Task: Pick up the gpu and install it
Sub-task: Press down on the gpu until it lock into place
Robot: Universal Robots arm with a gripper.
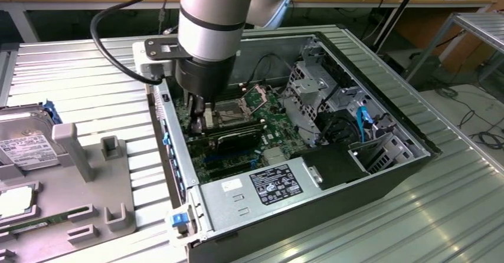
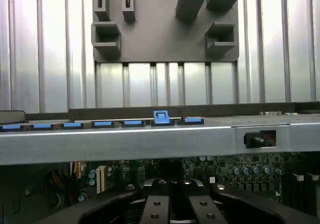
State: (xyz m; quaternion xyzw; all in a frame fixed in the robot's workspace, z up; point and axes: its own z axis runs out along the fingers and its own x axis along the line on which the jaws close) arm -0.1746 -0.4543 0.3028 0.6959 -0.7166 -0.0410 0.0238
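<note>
Your gripper (image 1: 197,118) is down inside the open case (image 1: 378,157), close to the wall with the blue clips (image 1: 165,139). Its fingers (image 2: 157,206) sit pressed together in the wrist view, with only a thin dark line between them. You cannot tell from either view whether anything thin is pinched there.

Just below the gripper and toward the power supply (image 1: 260,186), you see the gpu (image 1: 228,134). It lies as a long dark card across the motherboard (image 1: 272,121), standing on edge. Its near end comes up just beside the fingertips; you cannot tell whether they touch it.

Past the fingers, the wrist view gives you the green board with capacitors, then the case rim (image 2: 150,141) and its row of blue clips.

Outside the case, beyond that wall, the grey fixture tray (image 1: 102,174) rests on the ribbed metal table (image 1: 441,216). A hard drive (image 1: 28,142) stands at the tray's far side from the gripper.
</note>
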